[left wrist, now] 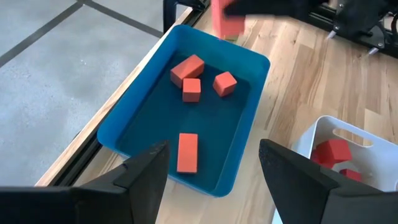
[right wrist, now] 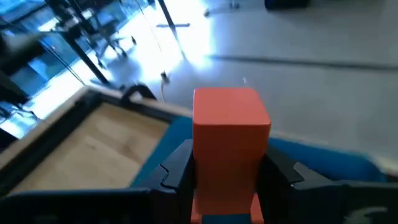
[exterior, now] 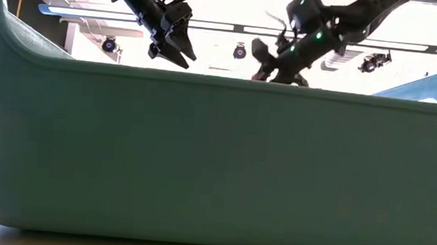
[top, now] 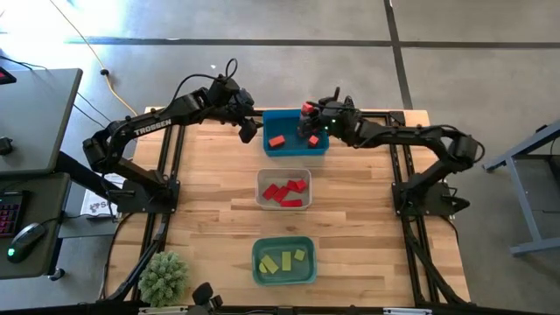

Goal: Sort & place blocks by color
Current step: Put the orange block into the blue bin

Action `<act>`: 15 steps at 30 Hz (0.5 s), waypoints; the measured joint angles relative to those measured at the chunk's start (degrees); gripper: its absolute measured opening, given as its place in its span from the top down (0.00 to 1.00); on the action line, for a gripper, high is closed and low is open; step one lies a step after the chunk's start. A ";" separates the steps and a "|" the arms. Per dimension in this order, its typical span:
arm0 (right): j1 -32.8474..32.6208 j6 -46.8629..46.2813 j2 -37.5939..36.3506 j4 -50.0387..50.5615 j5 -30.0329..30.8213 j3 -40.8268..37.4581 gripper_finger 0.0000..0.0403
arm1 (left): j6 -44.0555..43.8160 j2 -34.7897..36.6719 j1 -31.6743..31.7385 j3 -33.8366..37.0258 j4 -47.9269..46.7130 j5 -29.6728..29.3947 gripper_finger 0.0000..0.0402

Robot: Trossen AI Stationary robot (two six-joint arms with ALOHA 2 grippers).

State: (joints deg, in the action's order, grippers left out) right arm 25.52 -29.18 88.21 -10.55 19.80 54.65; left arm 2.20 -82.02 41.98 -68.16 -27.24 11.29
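Wooden worktop point(top: 219, 192), seen from above, carries three bins in a column down the frame's centre: blue bin point(top: 296, 132) uppermost, clear-grey bin point(top: 283, 189) in the middle, teal bin point(top: 283, 261) lowest. The right gripper point(top: 308, 112) hangs over the blue bin's upper right part, closed on an orange block point(top: 307, 109). The left gripper point(top: 248, 131) sits just beside the bin's left edge. Red blocks point(top: 286, 192) fill the clear-grey bin; yellow-green blocks point(top: 282, 261), about three, lie in the teal bin. A green plant point(top: 164, 277) stands at lower left.

Low view: the teal bin's wall point(exterior: 215, 162) blocks nearly everything; both grippers show above its rim.

Left wrist view: the left gripper's fingers point(left wrist: 144, 171) are spread wide, holding nothing. Four orange blocks point(left wrist: 187, 152) lie in the blue bin; the held block shows blurred at upper centre.

Right wrist view: the orange block fills the centre, clamped between the fingers point(right wrist: 176, 167), above the bin.
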 joint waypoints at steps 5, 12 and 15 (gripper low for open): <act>-0.02 -4.55 5.12 0.88 -1.74 -0.01 0.74 | 0.00 0.00 0.00 0.00 -0.50 -0.02 0.41; -0.02 -6.87 7.92 2.59 -2.50 -0.02 0.74 | 1.03 -0.02 0.00 0.00 -0.80 -0.04 0.41; -0.02 -6.87 7.93 3.74 -2.44 -0.02 0.66 | 1.04 -0.02 -0.02 0.00 -1.38 -0.04 0.41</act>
State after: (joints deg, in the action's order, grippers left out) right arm 25.50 -36.05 96.14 -6.81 17.36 54.63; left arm 3.24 -82.04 41.95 -68.16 -28.62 11.25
